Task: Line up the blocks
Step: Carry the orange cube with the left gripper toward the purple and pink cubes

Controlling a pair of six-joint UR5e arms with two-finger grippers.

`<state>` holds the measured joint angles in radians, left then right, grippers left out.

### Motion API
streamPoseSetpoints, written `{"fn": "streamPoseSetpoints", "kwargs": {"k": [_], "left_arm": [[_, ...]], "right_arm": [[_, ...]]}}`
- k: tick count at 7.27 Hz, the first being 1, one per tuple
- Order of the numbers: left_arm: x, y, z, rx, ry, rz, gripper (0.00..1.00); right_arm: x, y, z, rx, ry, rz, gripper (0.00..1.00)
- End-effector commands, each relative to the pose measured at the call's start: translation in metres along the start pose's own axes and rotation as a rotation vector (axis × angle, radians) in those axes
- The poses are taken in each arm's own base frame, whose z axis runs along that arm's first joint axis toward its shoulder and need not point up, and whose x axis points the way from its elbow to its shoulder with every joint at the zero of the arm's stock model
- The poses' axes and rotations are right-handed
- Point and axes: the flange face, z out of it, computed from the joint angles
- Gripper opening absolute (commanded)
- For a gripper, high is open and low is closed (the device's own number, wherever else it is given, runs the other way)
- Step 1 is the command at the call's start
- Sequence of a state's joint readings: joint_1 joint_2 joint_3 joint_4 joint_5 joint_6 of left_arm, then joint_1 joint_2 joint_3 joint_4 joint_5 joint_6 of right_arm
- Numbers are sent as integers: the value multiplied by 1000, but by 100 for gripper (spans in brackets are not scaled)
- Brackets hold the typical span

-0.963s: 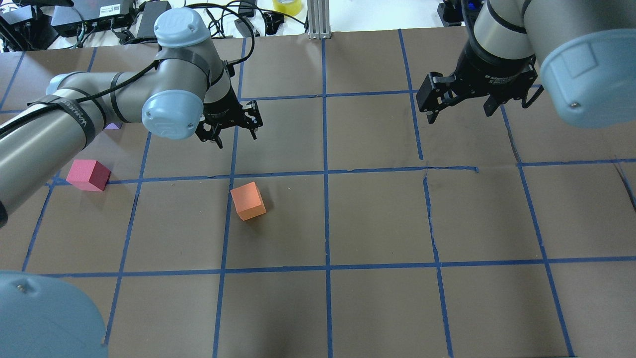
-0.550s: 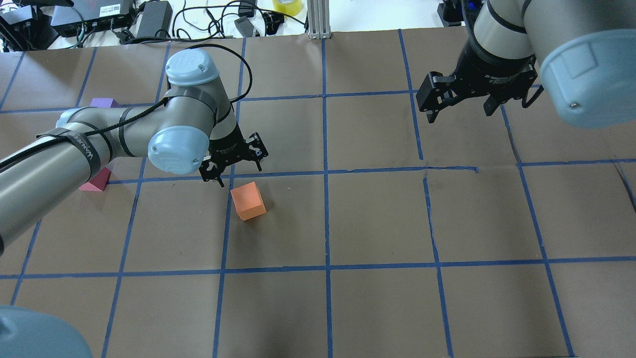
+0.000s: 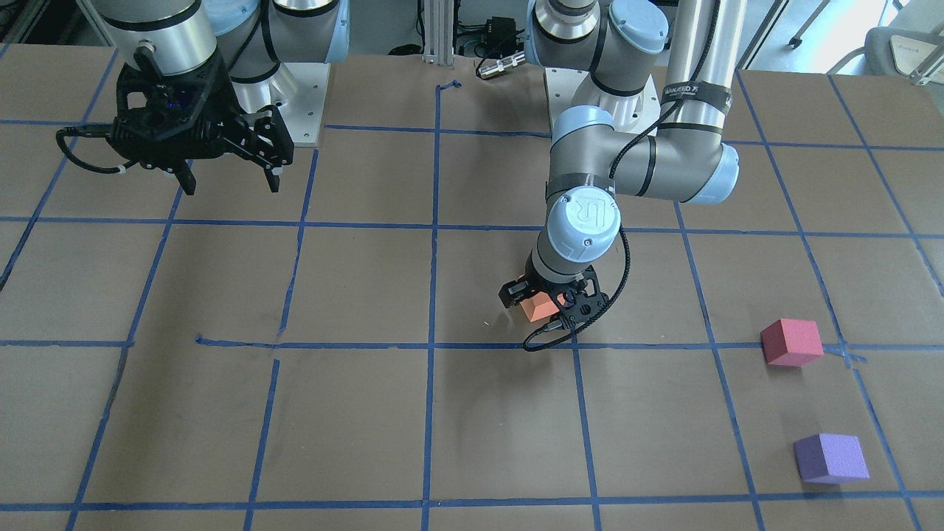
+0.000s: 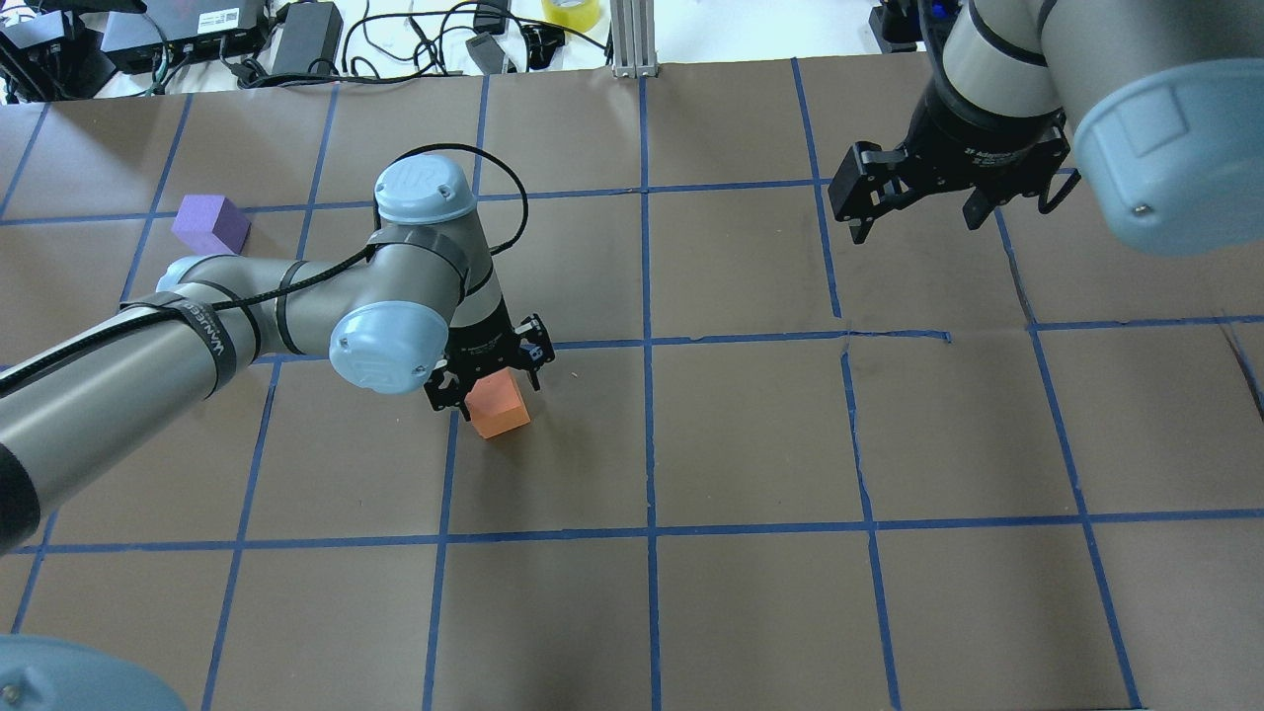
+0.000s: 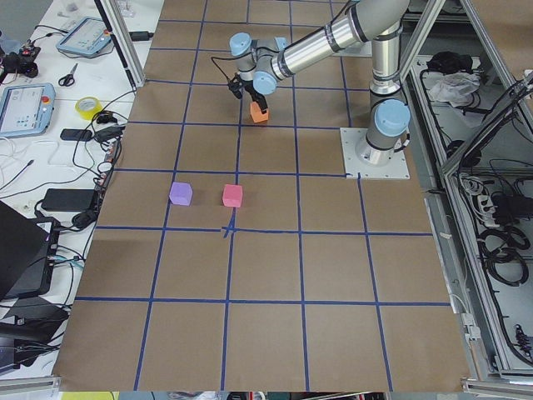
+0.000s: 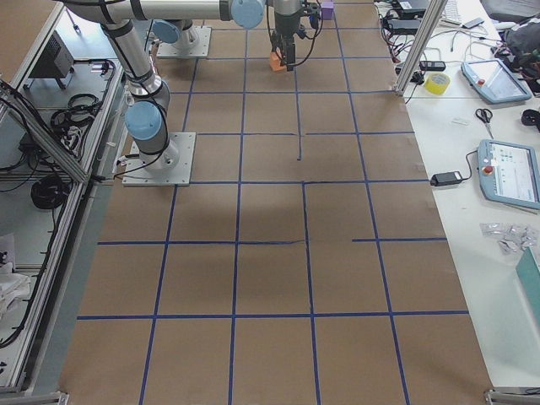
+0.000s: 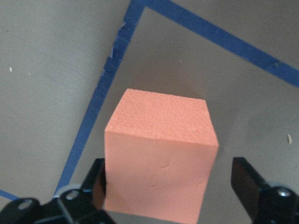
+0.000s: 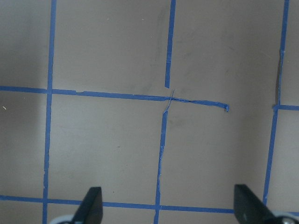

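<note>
The orange block (image 4: 502,409) sits on the brown table beside a blue tape line. My left gripper (image 4: 491,380) is down over it and open, with one finger on each side. In the left wrist view the block (image 7: 161,158) fills the gap between the fingers (image 7: 96,186), and the right finger stands clear of it. The pinkish-red block (image 3: 792,342) and the purple block (image 3: 831,458) lie apart on my left side. The purple one also shows in the overhead view (image 4: 209,223); the pinkish-red one is hidden there behind my left arm. My right gripper (image 4: 915,225) hangs open and empty above the table's far right.
Blue tape lines (image 4: 647,341) divide the brown table into squares. Cables, power bricks and a yellow tape roll (image 4: 570,12) lie beyond the far edge. A metal post (image 4: 632,39) stands at the far middle.
My left arm has swung toward the orange block and come down, so its open fingers now straddle it. The purple block has come into view; the pinkish-red one is now covered. The right arm has not moved.
</note>
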<state>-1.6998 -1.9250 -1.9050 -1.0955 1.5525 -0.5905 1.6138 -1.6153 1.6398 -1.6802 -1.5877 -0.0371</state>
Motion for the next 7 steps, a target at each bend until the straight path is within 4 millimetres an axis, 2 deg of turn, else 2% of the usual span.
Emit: {"fn": "streamPoseSetpoints", "kwargs": {"k": [1, 3, 4, 5, 6, 7], "left_arm": [[-1, -8, -5, 56, 0, 72, 78], [0, -13, -7, 91, 16, 78, 77], [-1, -17, -12, 121, 25, 91, 44], [-16, -19, -22, 112, 1, 173, 11], [-41, -30, -45, 75, -44, 208, 0], [-67, -54, -84, 52, -40, 272, 0]], "right_arm": [[0, 0, 0, 1, 2, 0, 100], [1, -1, 0, 4, 2, 2, 100], [1, -1, 0, 4, 2, 0, 100], [1, -1, -1, 6, 2, 2, 100], [1, -1, -1, 6, 2, 2, 100], [1, -1, -1, 6, 2, 2, 100]]}}
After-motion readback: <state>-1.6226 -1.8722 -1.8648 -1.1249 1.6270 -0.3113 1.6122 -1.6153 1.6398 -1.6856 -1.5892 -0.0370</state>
